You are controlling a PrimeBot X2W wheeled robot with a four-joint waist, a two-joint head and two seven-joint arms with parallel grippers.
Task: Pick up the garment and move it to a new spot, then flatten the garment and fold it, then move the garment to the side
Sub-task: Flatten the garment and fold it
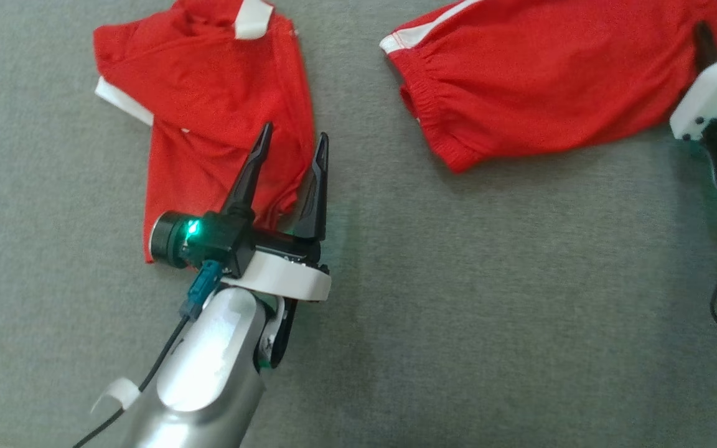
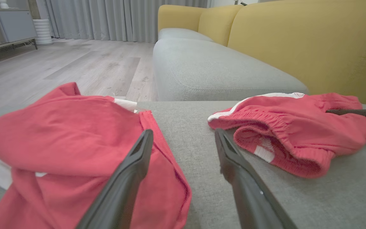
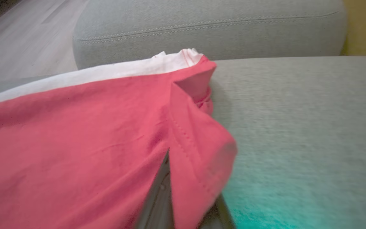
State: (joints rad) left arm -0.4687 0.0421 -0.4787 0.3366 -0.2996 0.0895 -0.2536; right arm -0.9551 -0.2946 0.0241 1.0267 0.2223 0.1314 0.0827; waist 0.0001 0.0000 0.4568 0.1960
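Stage: pickup just starting. Right claw clamped on edge of red shorts, crumpled on grey cushion, upper right. Left claw apart, over red shirt. Move, flatten, fold, set-aside all outstanding.

A cushion is lying bare across the head view's lower centre and right, while a shirt and shorts are covering the upper left and upper right, leaving a gap between.
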